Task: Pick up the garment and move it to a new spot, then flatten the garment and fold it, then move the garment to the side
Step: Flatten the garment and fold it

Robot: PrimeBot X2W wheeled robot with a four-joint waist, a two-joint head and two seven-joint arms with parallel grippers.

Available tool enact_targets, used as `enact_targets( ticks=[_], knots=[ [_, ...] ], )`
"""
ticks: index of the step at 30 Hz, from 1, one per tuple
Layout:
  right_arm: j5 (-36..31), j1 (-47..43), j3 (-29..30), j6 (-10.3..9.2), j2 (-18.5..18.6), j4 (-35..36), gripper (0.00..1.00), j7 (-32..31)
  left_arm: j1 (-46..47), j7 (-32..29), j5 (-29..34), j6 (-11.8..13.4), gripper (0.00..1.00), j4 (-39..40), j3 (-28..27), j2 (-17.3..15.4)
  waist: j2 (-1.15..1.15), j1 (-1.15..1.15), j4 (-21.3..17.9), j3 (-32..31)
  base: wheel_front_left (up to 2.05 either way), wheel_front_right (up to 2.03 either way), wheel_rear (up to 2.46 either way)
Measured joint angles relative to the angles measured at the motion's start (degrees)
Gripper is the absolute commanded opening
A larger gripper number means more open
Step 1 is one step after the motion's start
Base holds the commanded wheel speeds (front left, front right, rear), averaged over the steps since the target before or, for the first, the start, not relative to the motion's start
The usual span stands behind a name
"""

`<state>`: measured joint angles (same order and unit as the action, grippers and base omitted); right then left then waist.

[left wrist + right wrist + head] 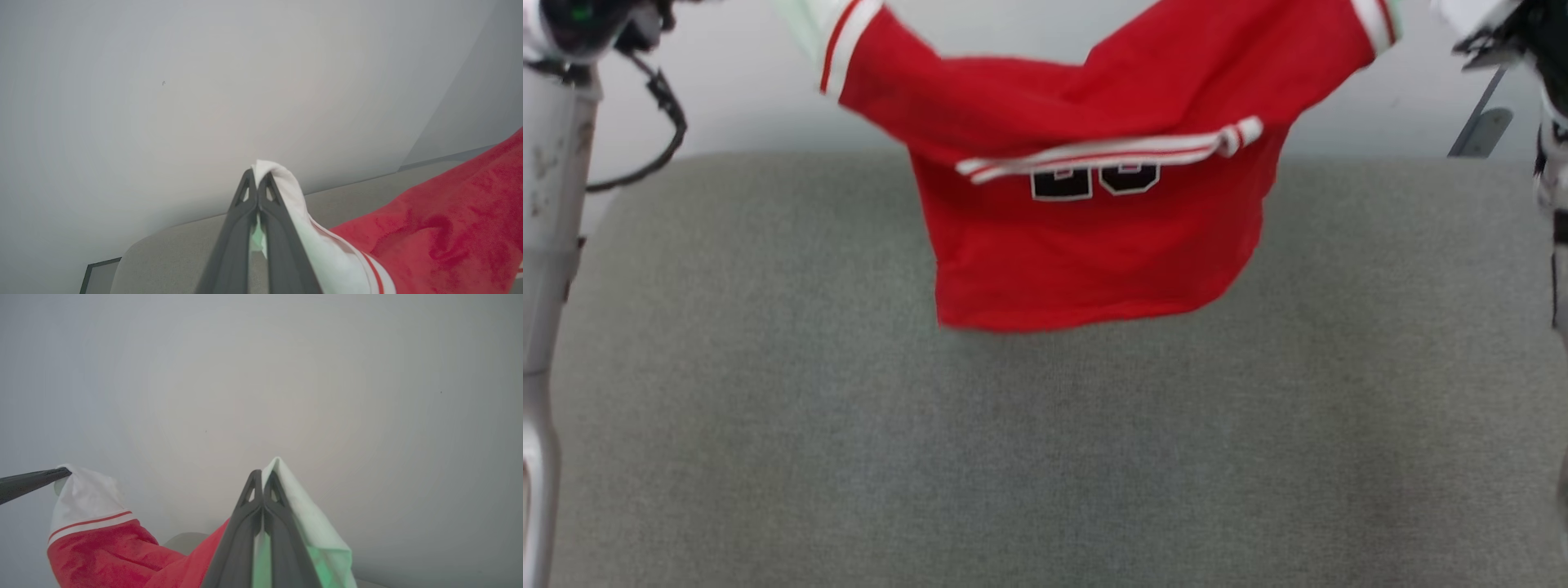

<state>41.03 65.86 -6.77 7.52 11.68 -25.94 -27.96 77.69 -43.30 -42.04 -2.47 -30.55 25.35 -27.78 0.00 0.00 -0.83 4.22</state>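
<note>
One garment (1094, 253) hangs between two grippers, the left gripper (257, 181) and right gripper (262, 482) each pinching one white sleeve (286, 192), above what seems a grey cushion (768, 408).

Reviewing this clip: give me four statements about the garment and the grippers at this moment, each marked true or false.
1. The left gripper is shut on a white sleeve of the garment. True.
2. The garment lies flat on the seat. False: it hangs bunched from both grippers over the grey surface.
3. One gripper is open and empty. False: the right gripper is shut on the other sleeve.
4. Black print shows partly below the striped trim. True.
</note>
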Motion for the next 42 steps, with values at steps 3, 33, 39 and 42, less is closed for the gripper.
enact_targets(
  ticks=[3, 33, 39, 42],
  knots=[
    [-1.5, 3.2, -0.5, 0.00, 0.5, -3.5, 0.00, 2.0, 2.4, 2.5, 1.1, -0.7, 0.00, -1.8, 0.6, 1.1, 0.00, 0.00, 0.3, 2.0, 0.00, 0.00, 0.00],
    [-30.9, 20.4, -11.6, 0.01, 2.9, -35.4, 0.00, 42.9, 18.1, 45.5, 7.0, -4.7, 0.00, -34.7, 3.9, 14.8, 0.00, 0.00, 6.6, 31.0, 0.00, 0.00, 0.00],
    [-20.7, 15.2, -18.6, 0.01, 2.6, -36.9, 0.00, 36.9, 11.3, 37.8, 4.4, -4.9, 0.00, -34.7, 9.5, 14.8, 0.00, 0.00, 7.8, 28.7, 0.00, 0.00, 0.00],
    [-14.1, 11.2, -22.6, 0.01, 5.0, -33.9, 0.00, 32.7, 7.2, 34.7, 2.0, -4.9, 0.00, -32.3, 12.0, 12.6, 0.00, 0.00, 7.9, 26.6, 0.00, 0.00, 0.00]
  ],
)
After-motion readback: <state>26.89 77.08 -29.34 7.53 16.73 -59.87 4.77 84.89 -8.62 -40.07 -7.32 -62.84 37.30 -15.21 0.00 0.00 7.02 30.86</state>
